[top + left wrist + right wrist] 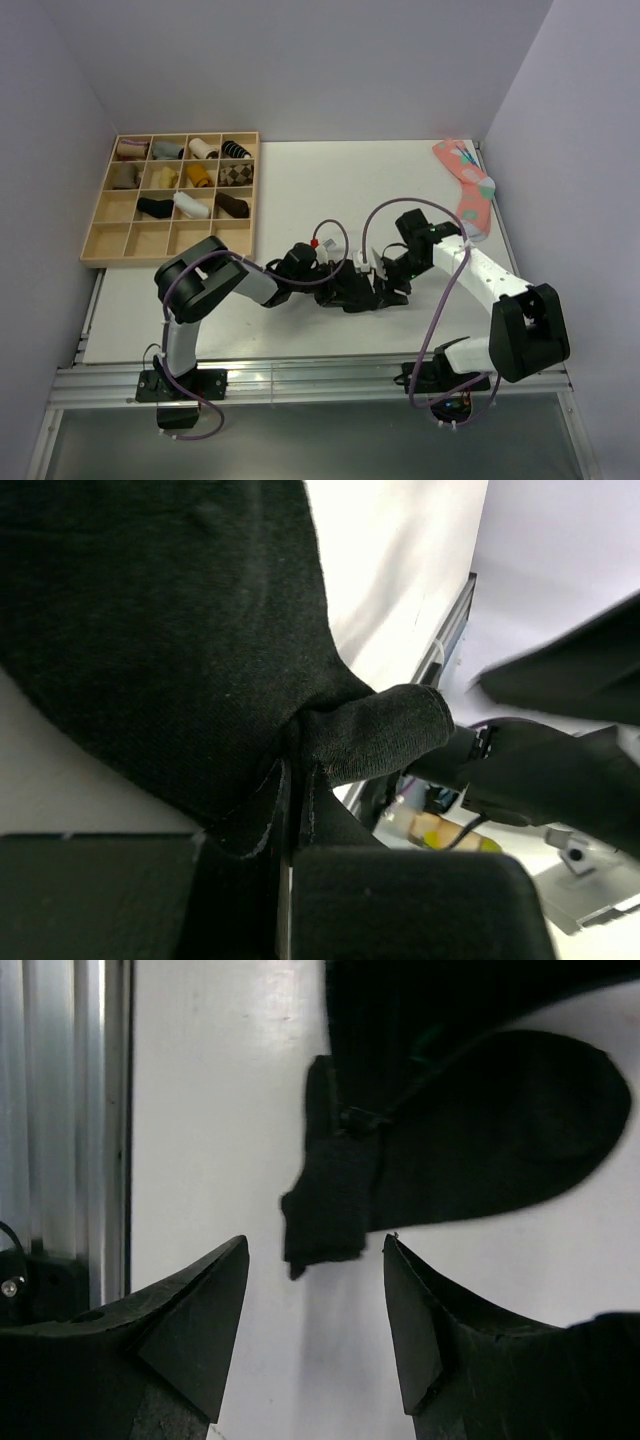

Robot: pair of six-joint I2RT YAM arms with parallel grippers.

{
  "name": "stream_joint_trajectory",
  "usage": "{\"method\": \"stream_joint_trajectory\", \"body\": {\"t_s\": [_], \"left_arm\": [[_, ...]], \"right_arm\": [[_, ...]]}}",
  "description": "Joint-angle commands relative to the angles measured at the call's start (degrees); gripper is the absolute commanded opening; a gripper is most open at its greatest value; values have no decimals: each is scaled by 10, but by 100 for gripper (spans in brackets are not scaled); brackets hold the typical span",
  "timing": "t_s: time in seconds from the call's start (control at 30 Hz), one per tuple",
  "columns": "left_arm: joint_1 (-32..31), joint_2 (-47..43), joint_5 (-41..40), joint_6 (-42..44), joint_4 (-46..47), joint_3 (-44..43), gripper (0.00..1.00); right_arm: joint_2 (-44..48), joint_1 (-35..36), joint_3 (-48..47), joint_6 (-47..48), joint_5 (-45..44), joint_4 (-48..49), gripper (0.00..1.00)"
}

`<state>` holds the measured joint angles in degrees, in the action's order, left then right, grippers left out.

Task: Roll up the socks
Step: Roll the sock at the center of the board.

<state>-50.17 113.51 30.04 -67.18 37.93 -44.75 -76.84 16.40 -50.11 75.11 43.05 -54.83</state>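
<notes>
Wooden tray [104,242] (a four-by-four grid) at the white table's [330,190] far-left corner.

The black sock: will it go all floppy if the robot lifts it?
Probably floppy: the black sock bunches and creases where the left hand pinches it. Lifted, it'd likely sag. It lies flat on the table, so it probably won't roll.

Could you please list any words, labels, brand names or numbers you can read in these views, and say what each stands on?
None can be read: no text shows on the black sock, the pink sock or the wooden tray.
</notes>
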Motion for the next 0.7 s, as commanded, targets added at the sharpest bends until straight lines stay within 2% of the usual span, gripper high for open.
{"method": "stream_joint_trajectory", "body": {"t_s": [0.0,0.67], "left_arm": [[8,30,7,-5,-132,23,0],[37,49,38,-23,-79,43,0]], "right_arm": [[29,30,28,21,-28,46,64],[-17,90,50,-7,-41,104,63]]}}
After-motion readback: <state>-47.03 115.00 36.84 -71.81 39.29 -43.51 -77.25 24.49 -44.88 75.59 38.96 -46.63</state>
